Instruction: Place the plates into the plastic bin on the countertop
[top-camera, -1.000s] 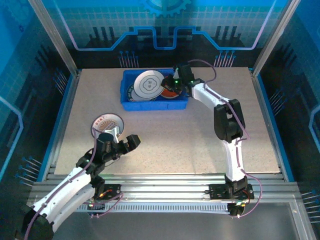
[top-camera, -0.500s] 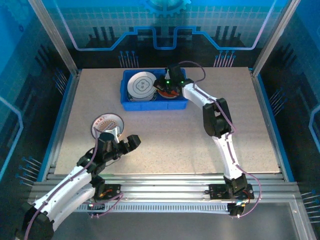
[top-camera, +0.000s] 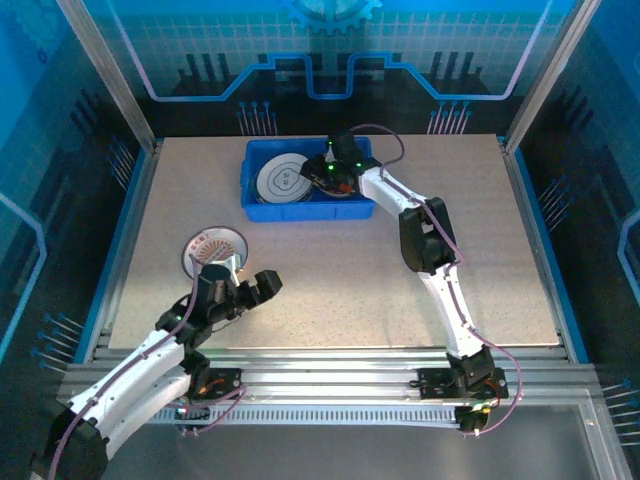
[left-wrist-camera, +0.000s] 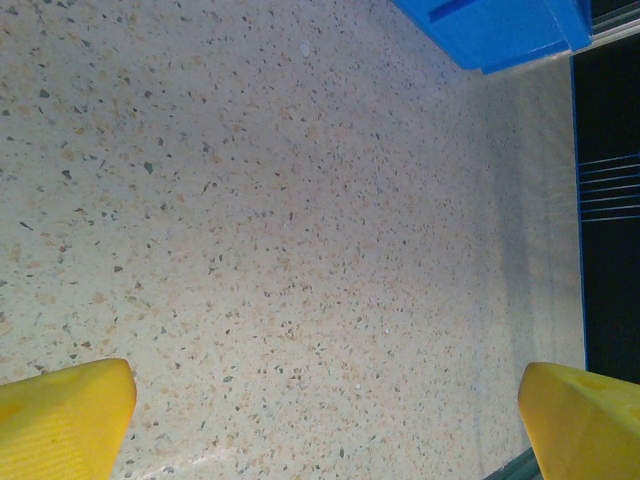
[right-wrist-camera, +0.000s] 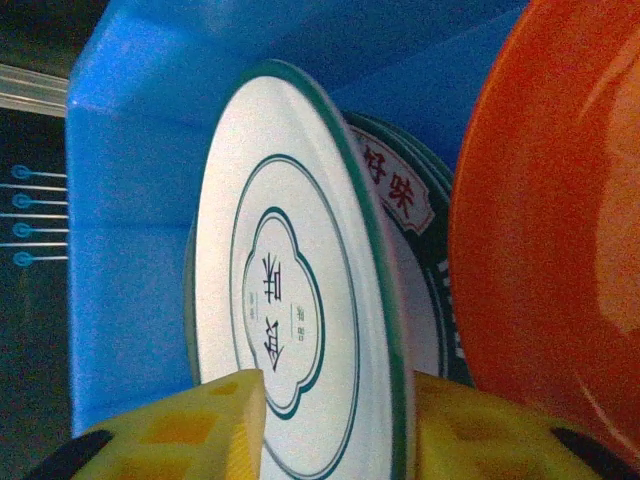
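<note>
The blue plastic bin (top-camera: 258, 163) stands at the back of the countertop (top-camera: 330, 270). A white plate with a green rim (top-camera: 282, 181) lies in it on a dark-rimmed plate (right-wrist-camera: 421, 228). An orange plate (right-wrist-camera: 560, 220) sits to its right. My right gripper (top-camera: 323, 175) reaches into the bin. Its yellow fingers are parted in the right wrist view, and the right gripper (right-wrist-camera: 338, 383) is open around the white plate's (right-wrist-camera: 290, 280) edge. Another patterned plate (top-camera: 208, 245) rests on the countertop at the left. My left gripper (top-camera: 248, 281) hovers just beside it, and the left gripper (left-wrist-camera: 325, 390) is open over bare stone.
Aluminium rails and blue edging (top-camera: 128, 215) frame the countertop. A corner of the bin (left-wrist-camera: 500, 30) shows at the top of the left wrist view, with the dark edge of the table (left-wrist-camera: 605, 200) at the right.
My right gripper moved left over the bin and lowered the white plate from tilted to nearly flat, then its jaws parted. The left arm barely shifted.
</note>
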